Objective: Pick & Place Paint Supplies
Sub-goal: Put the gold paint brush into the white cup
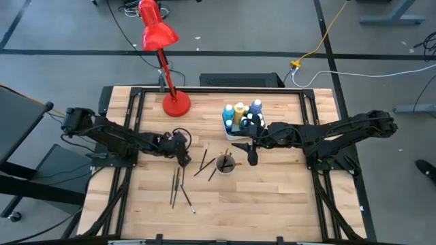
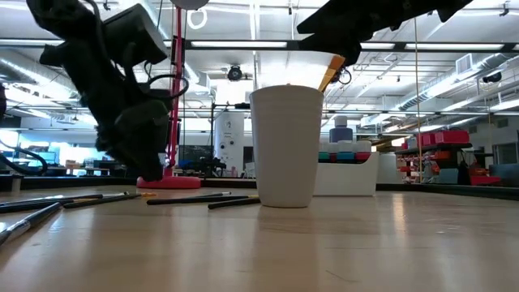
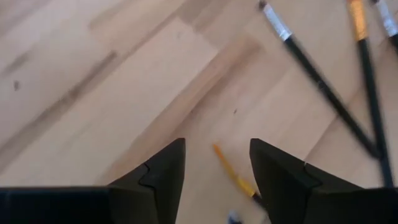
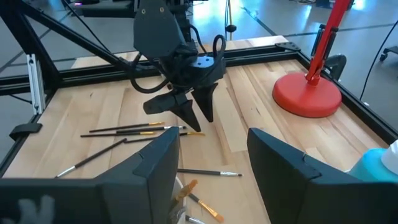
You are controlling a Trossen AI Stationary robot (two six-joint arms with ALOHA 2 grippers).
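Observation:
Several thin brushes lie flat on the wooden table: a group near the front and three by the cup. A white cup stands upright with brushes in it. Small paint bottles stand in a white tray at the back. My left gripper is open, pointing down just above a yellow-tipped brush that lies between its fingers. My right gripper is open and empty, just above and right of the cup.
A red desk lamp stands with its base at the back left of the table. The tray of bottles stands behind the cup. Bare wood lies at the front right.

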